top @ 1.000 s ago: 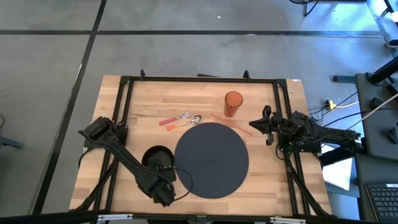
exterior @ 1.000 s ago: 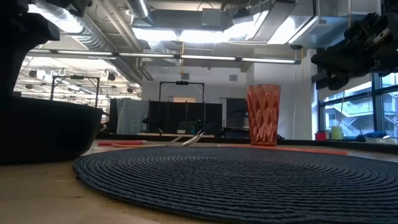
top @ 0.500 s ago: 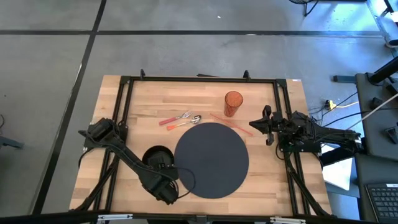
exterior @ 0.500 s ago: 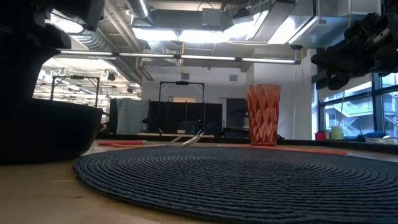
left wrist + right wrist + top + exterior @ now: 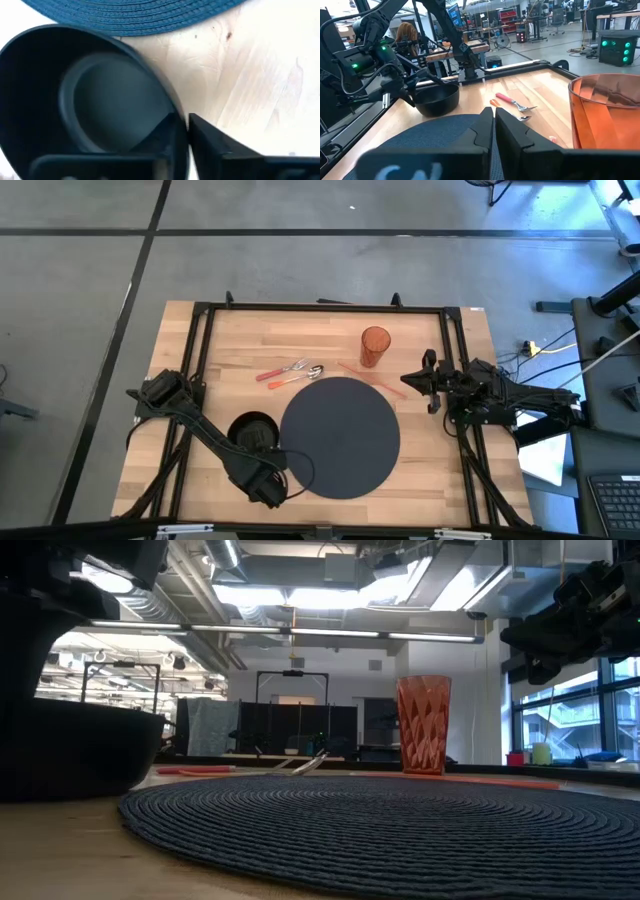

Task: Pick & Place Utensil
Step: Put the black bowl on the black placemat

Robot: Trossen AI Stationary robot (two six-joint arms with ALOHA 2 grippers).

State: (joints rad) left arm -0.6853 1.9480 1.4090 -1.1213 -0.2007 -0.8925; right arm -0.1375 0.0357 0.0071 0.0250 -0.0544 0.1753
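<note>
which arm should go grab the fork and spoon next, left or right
Probably the right. Its gripper hangs free and shut. The left gripper is clamped on the black bowl's rim at the table's near-left.

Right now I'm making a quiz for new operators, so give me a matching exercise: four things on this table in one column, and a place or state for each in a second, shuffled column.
Things:
1. black bowl
2. orange cup
3. round dark placemat
4. left pincer

Places or states:
A. stands upright past the mat's far edge
B. closed on the bowl's rim
C. lies flat in the middle of the table
D. sits just left of the mat

Pairs: 1-D, 2-A, 3-C, 4-B
</note>
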